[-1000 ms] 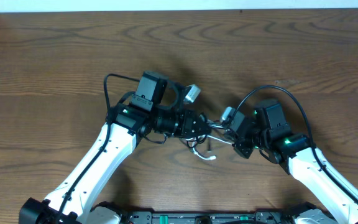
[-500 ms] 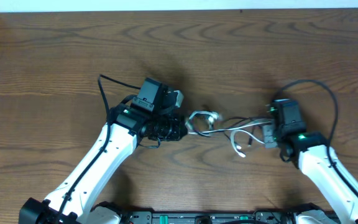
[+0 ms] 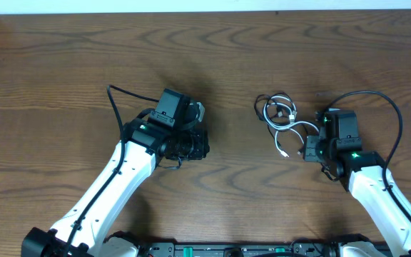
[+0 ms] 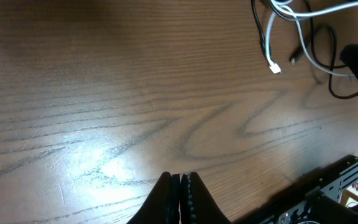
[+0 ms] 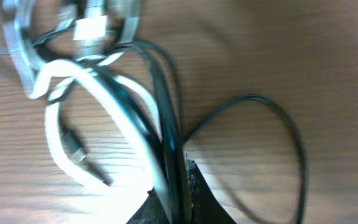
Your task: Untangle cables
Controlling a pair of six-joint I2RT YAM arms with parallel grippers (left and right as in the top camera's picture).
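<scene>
The cables, one white and one black, lie in a small looped bundle (image 3: 280,116) right of the table's middle. A white plug end (image 3: 285,153) trails toward the front. My right gripper (image 3: 310,149) is shut on strands of the cables (image 5: 114,93) at the bundle's right side; both the black and white cords run between its jaws (image 5: 174,186). My left gripper (image 3: 203,145) is shut and empty, well to the left of the bundle. In the left wrist view its closed fingers (image 4: 179,182) hover over bare wood, with the cables (image 4: 291,25) at the top right.
The wooden table (image 3: 63,64) stretches around both arms. Each arm's own thick black cord arcs off it, on the left (image 3: 118,95) and on the right (image 3: 377,98). A rack edge (image 4: 328,186) shows at the table's front.
The cables left my left gripper, which is now shut on nothing. My right gripper pulled the bundle to the right and farther back, away from the left arm.
</scene>
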